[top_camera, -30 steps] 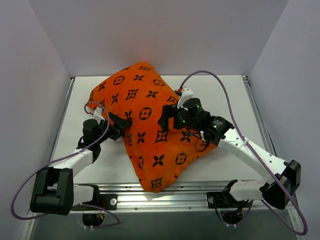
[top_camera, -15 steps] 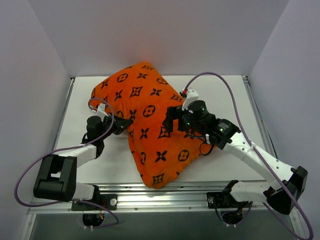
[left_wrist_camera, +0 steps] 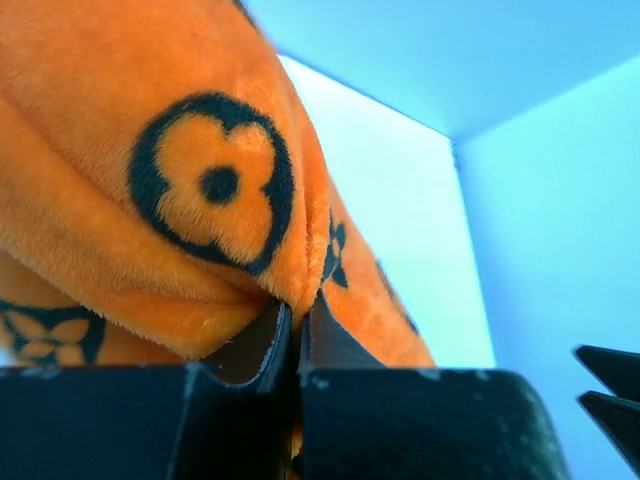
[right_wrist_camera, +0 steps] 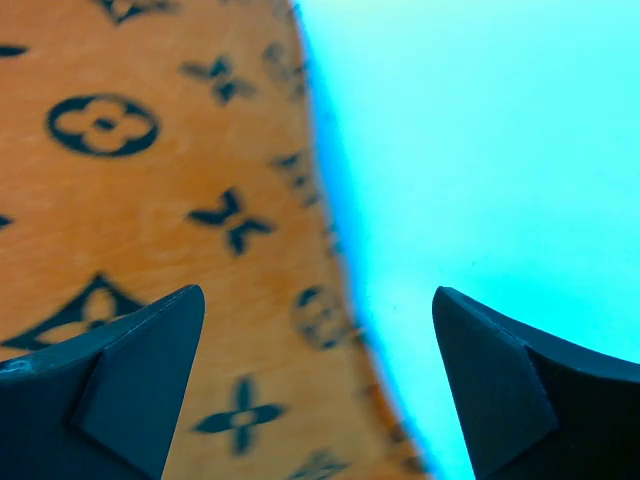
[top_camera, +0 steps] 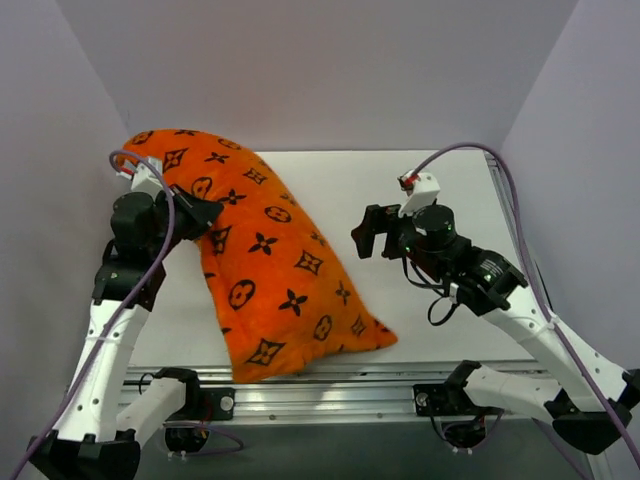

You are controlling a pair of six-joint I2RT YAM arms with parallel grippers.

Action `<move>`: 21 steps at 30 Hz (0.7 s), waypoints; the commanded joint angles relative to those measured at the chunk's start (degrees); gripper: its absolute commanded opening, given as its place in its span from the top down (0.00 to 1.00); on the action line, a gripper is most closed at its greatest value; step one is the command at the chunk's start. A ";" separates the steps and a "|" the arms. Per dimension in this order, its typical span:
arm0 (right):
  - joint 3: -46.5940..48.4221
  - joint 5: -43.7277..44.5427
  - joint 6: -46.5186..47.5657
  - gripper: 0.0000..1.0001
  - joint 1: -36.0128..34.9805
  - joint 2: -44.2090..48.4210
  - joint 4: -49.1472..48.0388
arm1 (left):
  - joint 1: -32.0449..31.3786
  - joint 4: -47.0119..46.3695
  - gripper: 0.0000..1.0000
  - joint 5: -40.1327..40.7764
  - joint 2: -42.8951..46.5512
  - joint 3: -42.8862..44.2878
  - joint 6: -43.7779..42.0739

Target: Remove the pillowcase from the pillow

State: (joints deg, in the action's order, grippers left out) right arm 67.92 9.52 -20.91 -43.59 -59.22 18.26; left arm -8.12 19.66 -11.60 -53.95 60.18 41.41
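Note:
The orange pillowcase [top_camera: 270, 270] with black motifs hangs in a long slope from the upper left down to the table's near edge. My left gripper [top_camera: 205, 215] is raised at the left and shut on a fold of it; in the left wrist view the jaws [left_wrist_camera: 297, 305] pinch orange plush [left_wrist_camera: 150, 150]. My right gripper [top_camera: 365, 235] hovers open to the right of the fabric, apart from it; its wrist view shows the pillowcase [right_wrist_camera: 150, 200] below, between and left of the fingers [right_wrist_camera: 318, 295]. The pillow is hidden inside the cover.
White walls close in the white table [top_camera: 440, 180] on the left, back and right. A metal rail [top_camera: 330, 385] runs along the near edge, where the pillowcase's low end rests. Purple cables loop over both arms.
My left gripper shut on the pillowcase and rose up and to the left, dragging the fabric with it. My right gripper came off the fabric and moved to the right.

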 commanded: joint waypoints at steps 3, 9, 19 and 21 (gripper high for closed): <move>1.87 8.93 -0.63 0.06 0.18 5.43 -0.33 | 0.65 9.59 0.98 7.82 -1.14 24.87 -10.90; 0.37 12.27 -2.38 0.06 0.26 9.56 -0.60 | -7.68 12.50 0.98 8.59 -12.83 35.52 -13.27; -1.83 12.11 -4.58 0.05 0.35 12.20 3.36 | -17.98 6.71 0.53 16.35 -36.21 36.57 -13.72; -1.83 11.67 -4.84 0.05 0.35 11.94 3.80 | -18.07 8.37 0.34 14.33 -40.16 39.99 -13.64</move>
State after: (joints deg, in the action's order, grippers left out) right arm 66.48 20.14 -24.47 -43.53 -47.24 21.32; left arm -26.11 33.39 4.08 -92.20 94.13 27.24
